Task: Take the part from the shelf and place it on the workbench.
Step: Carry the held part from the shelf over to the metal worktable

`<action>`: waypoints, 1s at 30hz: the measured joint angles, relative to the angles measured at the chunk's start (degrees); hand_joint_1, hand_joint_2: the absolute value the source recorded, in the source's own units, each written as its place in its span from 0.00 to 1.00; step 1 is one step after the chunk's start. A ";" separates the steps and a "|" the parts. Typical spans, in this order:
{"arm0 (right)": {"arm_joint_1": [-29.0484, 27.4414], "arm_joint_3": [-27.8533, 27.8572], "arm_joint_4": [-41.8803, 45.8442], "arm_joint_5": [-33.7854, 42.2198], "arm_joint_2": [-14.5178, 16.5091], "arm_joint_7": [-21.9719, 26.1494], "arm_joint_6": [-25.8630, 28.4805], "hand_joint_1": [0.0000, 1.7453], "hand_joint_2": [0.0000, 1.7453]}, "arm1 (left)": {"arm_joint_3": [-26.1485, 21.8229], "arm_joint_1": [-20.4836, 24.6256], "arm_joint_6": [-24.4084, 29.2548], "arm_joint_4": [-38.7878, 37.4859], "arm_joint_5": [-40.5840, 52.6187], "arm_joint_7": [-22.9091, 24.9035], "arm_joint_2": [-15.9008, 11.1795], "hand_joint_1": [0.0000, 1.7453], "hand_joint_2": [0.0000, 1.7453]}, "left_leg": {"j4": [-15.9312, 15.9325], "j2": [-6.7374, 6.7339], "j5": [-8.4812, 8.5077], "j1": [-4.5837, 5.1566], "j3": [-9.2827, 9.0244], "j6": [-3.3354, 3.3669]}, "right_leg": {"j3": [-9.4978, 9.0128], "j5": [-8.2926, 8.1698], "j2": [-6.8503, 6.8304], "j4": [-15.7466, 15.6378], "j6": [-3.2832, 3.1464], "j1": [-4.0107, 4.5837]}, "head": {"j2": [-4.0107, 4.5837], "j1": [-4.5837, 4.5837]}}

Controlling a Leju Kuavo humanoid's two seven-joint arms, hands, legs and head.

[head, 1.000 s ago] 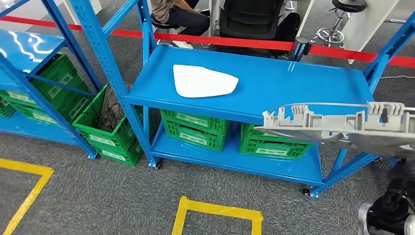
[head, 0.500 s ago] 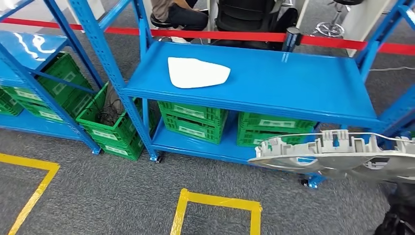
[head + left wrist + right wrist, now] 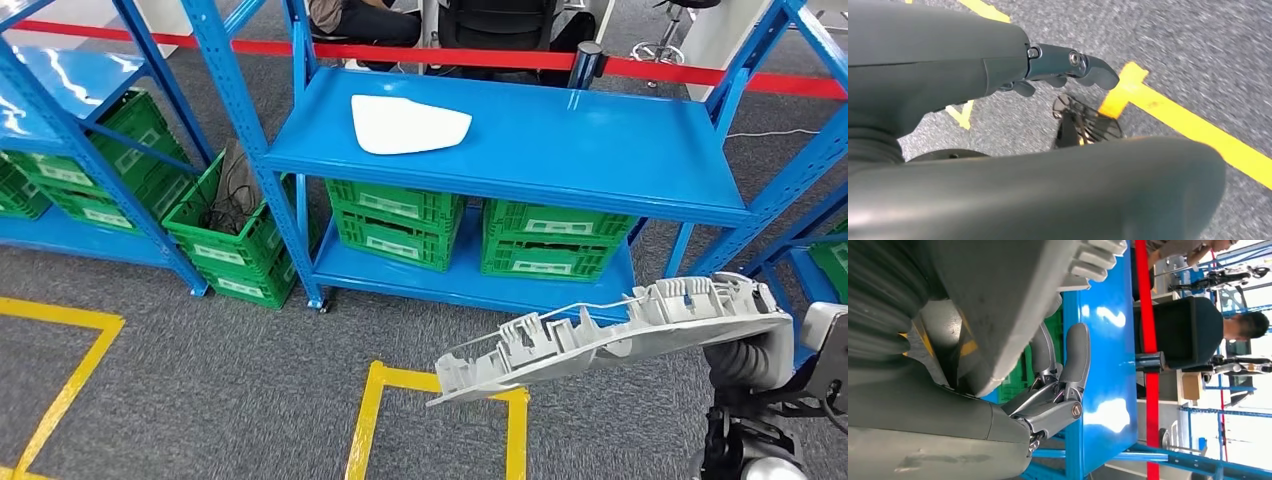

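Right wrist view: grey fingers [image 3: 1068, 365] of the right hand [image 3: 1048, 405] curl up against the underside of the grey plastic part [image 3: 998, 305], which lies across the upper left of the frame; the hand holds it from below. Head view: the same part [image 3: 610, 340] extends from the lower right toward the lower centre of the frame, tilted with its left tip lowest, above grey carpet and just over the corner of a yellow floor marking [image 3: 440, 420]. Its ribbed clips face up. The right arm [image 3: 755, 360] rises from the lower right corner beneath it.

Left wrist view: the left hand [image 3: 1063, 67] hangs over carpet and yellow tape, its fingers bent slightly inward with nothing between them; how far they are closed cannot be told.

Behind, in the upper half of the head view, stands a blue shelf [image 3: 600, 150]. A white flat piece [image 3: 405, 125] lies on its upper board, left of centre. Green crates [image 3: 480, 235] sit on the lower board. A red barrier tape [image 3: 450, 55] runs along the top of the frame.
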State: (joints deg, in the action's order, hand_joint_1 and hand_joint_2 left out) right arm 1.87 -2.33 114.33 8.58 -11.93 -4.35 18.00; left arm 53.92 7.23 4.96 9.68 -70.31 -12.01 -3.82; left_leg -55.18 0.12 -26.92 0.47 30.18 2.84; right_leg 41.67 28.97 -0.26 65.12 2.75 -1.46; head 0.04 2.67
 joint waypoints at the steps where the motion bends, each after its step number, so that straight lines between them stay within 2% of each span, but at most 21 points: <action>1: 0.00 -0.38 0.00 0.01 -0.12 0.00 0.00 1.00 1.00 | -0.07 -0.08 -0.01 -0.02 0.00 -0.01 -0.03 0.00 0.00 | -0.15 -0.05 0.70 0.01 0.98 0.05 | 0.60 2.59 0.00 3.84 0.16 -0.02 | 0.00 -0.23; 2: 0.00 -0.71 0.00 0.02 -0.21 0.00 0.01 1.00 1.00 | -0.14 -0.13 -0.05 -0.02 0.00 -0.02 -0.04 0.00 0.00 | -0.36 -0.10 1.35 0.01 2.07 -0.01 | 0.62 3.85 0.00 6.99 0.33 -0.05 | 0.00 -0.39; 3: 0.00 -1.01 0.00 0.02 -0.26 0.00 0.01 1.00 1.00 | -0.22 -0.16 -0.09 -0.02 0.00 -0.02 -0.02 0.00 0.00 | -0.65 -0.13 1.98 -0.03 3.23 -0.11 | -0.02 3.80 -0.01 8.70 0.50 -0.08 | 0.00 -0.52; 4: 0.00 -1.27 0.00 0.03 -0.31 0.00 0.02 1.00 1.00 | -0.30 -0.18 -0.13 -0.02 0.00 -0.01 0.01 0.00 0.00 | -1.00 -0.16 2.54 -0.12 4.43 -0.27 | -1.50 2.80 -0.01 8.45 0.67 -0.14 | 0.00 -0.63; 6: 0.11 -1.70 0.00 0.12 -0.38 -0.01 -0.07 1.00 1.00 | -0.42 -0.23 -0.18 -0.02 -0.02 -0.01 0.03 0.00 0.00 | -2.02 -0.17 3.45 -0.33 6.61 -0.81 | -6.77 1.25 -0.04 2.59 1.06 -0.35 | 0.00 -0.94; 8: 0.30 -2.23 0.03 0.42 -0.64 -0.28 -0.76 1.00 1.00 | -0.52 -0.27 -0.21 -0.02 -0.15 -0.08 -0.04 0.00 0.00 | -3.17 -0.17 4.18 -0.29 8.16 -1.55 | -11.69 2.26 0.16 -4.16 0.75 -0.27 | 0.00 -1.29; 10: 0.57 -3.00 0.06 0.53 -1.26 -1.30 -1.93 1.00 1.00 | -0.64 -0.34 -0.22 -0.03 -0.44 -0.09 -0.12 0.00 0.00 | -3.57 -0.14 5.02 -0.24 8.69 -2.25 | -12.76 3.04 0.38 -6.28 -0.22 0.07 | 0.00 -1.28; 11: 0.79 -3.51 0.04 0.28 -1.67 -2.23 -2.56 1.00 1.00 | -0.73 -0.41 -0.13 -0.05 -0.60 -0.01 -0.14 0.00 0.00 | -3.53 -0.08 5.36 -0.31 8.74 -2.58 | -12.21 2.71 0.30 -6.15 -0.78 0.06 | 0.00 -1.16; 12: 1.24 -4.18 0.02 -0.16 -2.22 -3.46 -3.28 1.00 1.00 | -0.79 -0.46 0.00 -0.05 -0.72 0.16 -0.15 0.00 0.00 | -3.88 -0.05 4.90 -0.43 9.03 -2.87 | -11.91 2.29 0.23 -6.19 -1.36 0.06 | 0.00 -1.08; 13: 1.79 -4.94 -0.01 -0.77 -2.81 -4.92 -3.99 1.00 1.00 | -0.85 -0.49 0.14 -0.06 -0.81 0.32 -0.15 0.00 0.00 | -4.97 -0.02 3.47 -0.52 9.58 -3.14 | -11.73 1.76 0.15 -6.29 -1.94 0.05 | 0.00 -0.93; 16: 3.68 -7.91 -0.02 -2.62 -5.57 -10.62 -6.18 1.00 1.00 | -0.95 -0.45 0.14 -0.06 -1.01 0.40 -0.14 0.00 0.00 | -14.24 0.01 -4.40 -0.70 12.30 -3.64 | -10.06 -0.14 0.08 -6.32 -2.99 0.34 | 0.00 0.07; 17: 4.23 -8.95 -0.02 -3.16 -6.72 -12.77 -6.85 1.00 1.00 | -0.97 -0.44 -0.06 -0.06 -1.04 0.25 -0.14 0.00 0.00 | -17.62 0.01 -5.94 -0.71 12.85 -3.68 | -9.22 -0.79 0.08 -6.29 -3.11 0.52 | 0.00 0.39; 18: 4.73 -9.93 -0.02 -3.73 -7.81 -14.87 -7.47 1.00 1.00 | -0.98 -0.44 -0.34 -0.07 -0.93 0.08 -0.14 0.00 0.00 | -19.67 0.01 -6.20 -0.70 12.75 -3.61 | -8.37 -1.41 0.09 -6.26 -3.15 0.70 | 0.00 0.66; 19: 5.26 -10.90 -0.02 -4.25 -8.92 -17.01 -8.05 1.00 1.00 | -0.98 -0.45 -0.63 -0.07 -0.71 -0.11 -0.14 0.00 0.00 | -19.72 0.01 -5.38 -0.65 11.64 -3.35 | -7.56 -2.02 0.08 -6.25 -3.18 0.93 | 0.00 0.89; 20: 5.83 -11.92 -0.02 -4.62 -10.09 -19.08 -8.64 1.00 1.00 | -0.97 -0.45 -0.93 -0.07 -0.39 -0.29 -0.14 0.00 0.00 | -17.76 0.03 -4.05 -0.52 9.50 -2.89 | -6.83 -2.61 0.08 -6.25 -3.19 1.15 | 0.00 1.08; 22: 7.11 -14.10 0.02 -4.58 -12.59 -22.38 -9.75 1.00 1.00 | -0.96 -0.37 -1.29 -0.07 0.42 -0.80 -0.34 0.00 0.00 | -9.68 0.09 -2.72 0.08 3.09 -1.47 | -5.80 -3.64 0.05 -6.25 -3.11 1.44 | 0.00 1.20; 24: 8.12 -16.20 0.08 -3.74 -14.92 -23.62 -9.92 1.00 1.00 | -0.94 -0.24 -1.40 -0.08 1.03 -1.24 -0.72 0.00 0.00 | -2.96 0.09 -3.53 0.71 -1.67 -0.57 | -5.32 -4.62 -0.08 -6.40 -2.70 1.33 | 0.00 1.06; 25: 8.30 -17.03 0.09 -3.52 -15.78 -23.20 -8.98 1.00 1.00 | -0.94 -0.19 -1.39 -0.08 1.18 -1.32 -0.87 0.00 0.00 | -1.48 0.04 -3.78 0.92 -2.47 -0.40 | -5.18 -5.16 -0.17 -6.61 -2.36 1.24 | 0.00 1.09; 27: 7.74 -17.71 0.11 -3.57 -16.53 -18.85 -3.60 1.00 1.00 | -0.95 -0.15 -1.25 -0.08 1.23 -1.22 -0.98 0.00 0.00 | -0.04 -0.01 -2.45 0.92 -2.21 -0.23 | -4.81 -5.78 -0.22 -6.92 -1.74 1.11 | 0.00 1.37; 28: 6.98 -17.16 0.11 -3.12 -16.17 -14.46 0.52 1.00 1.00 | -0.96 -0.16 -1.14 -0.08 1.23 -1.08 -0.98 0.00 0.00 | 0.63 -0.03 -1.58 0.76 -1.94 -0.05 | -4.28 -4.94 -0.15 -6.42 -1.48 1.13 | 0.00 1.35; 30: 5.13 -13.61 0.27 1.50 -14.34 -2.36 9.15 1.00 1.00 | -0.95 -0.30 -0.94 -0.08 1.39 -0.50 -0.91 0.00 0.00 | 1.29 -0.02 0.07 0.42 -1.10 0.23 | -2.55 -0.45 0.08 -2.12 -0.97 1.00 | 0.00 0.86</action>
State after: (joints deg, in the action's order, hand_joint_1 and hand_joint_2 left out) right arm 7.00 -15.95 114.60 10.09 -26.27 -6.71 27.16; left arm 52.96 6.92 4.02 9.60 -68.93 -12.51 -4.73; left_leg -53.88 0.09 -26.84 0.90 29.08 3.07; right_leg 39.12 28.52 -0.19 63.00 1.78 -0.46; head 0.04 3.53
